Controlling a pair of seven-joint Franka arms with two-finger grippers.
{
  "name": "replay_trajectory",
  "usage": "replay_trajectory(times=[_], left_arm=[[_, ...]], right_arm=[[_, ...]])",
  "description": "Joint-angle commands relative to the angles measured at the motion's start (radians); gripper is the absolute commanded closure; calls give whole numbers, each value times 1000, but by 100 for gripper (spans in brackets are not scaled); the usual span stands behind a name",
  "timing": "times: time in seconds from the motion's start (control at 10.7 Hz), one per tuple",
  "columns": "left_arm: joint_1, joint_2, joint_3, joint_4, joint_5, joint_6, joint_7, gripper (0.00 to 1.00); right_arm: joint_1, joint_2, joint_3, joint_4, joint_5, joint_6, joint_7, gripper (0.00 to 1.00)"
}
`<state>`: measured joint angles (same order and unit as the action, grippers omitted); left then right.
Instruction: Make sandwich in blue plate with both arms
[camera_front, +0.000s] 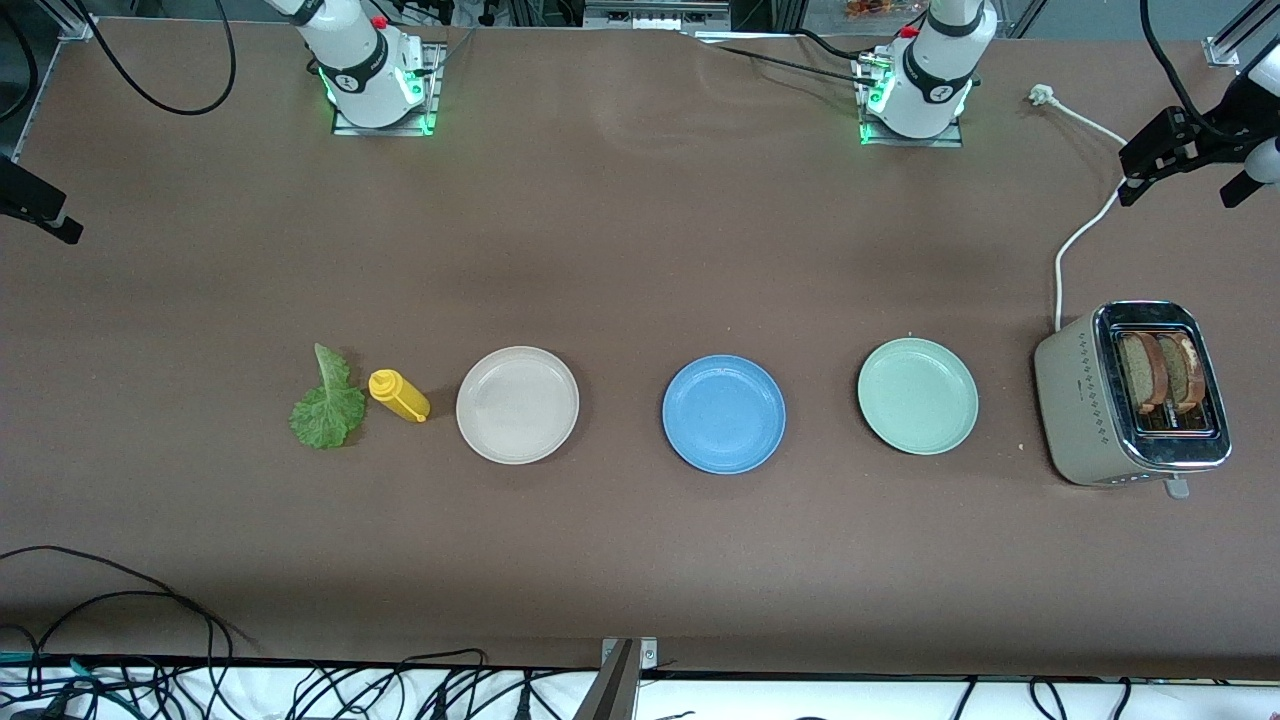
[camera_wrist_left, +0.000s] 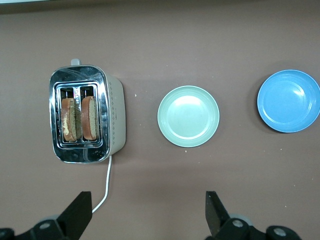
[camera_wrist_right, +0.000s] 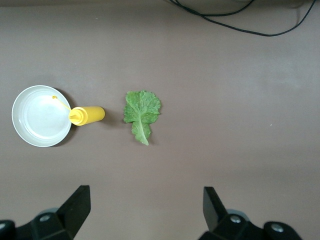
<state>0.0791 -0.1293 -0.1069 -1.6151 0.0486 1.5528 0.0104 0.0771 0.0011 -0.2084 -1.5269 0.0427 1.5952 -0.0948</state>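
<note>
Two bread slices stood upright in the toaster at frame right; the blue plate lay bare mid-table. Left gripper and right gripper hung with jaws wide.

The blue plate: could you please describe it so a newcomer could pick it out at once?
Three round plates lie in a row across the brown table, between a toaster and a yellow squeeze bottle. The blue plate is the middle one, bare, with a beige-white plate and a pale green plate either side; only it is blue.

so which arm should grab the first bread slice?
Probably left. Its open gripper hangs over the toaster's end of the table, bread slices standing in the slots; the right gripper hangs open above the lettuce.
</note>
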Motion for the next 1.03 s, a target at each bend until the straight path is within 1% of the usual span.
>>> replay_trajectory(times=[0.0, 0.28, 0.47, 0.66, 0.94], left_arm=[[14, 10, -7, 24, -12, -22, 6, 0], [14, 10, -7, 24, -13, -23, 6, 0], [16, 10, -5, 24, -35, -28, 6, 0], [18, 10, -5, 24, -33, -30, 5, 0], [28, 11, -5, 23, -33, -30, 6, 0]], right_arm=[[-3, 0, -3, 19, 16, -11, -11, 0], [-2, 0, -2, 19, 16, -11, -6, 0], [-3, 2, -3, 19, 16, -6, -3, 0], [-5, 0, -5, 19, 16, 15, -11, 0], [-3, -1, -3, 19, 19, -50, -22, 0]])
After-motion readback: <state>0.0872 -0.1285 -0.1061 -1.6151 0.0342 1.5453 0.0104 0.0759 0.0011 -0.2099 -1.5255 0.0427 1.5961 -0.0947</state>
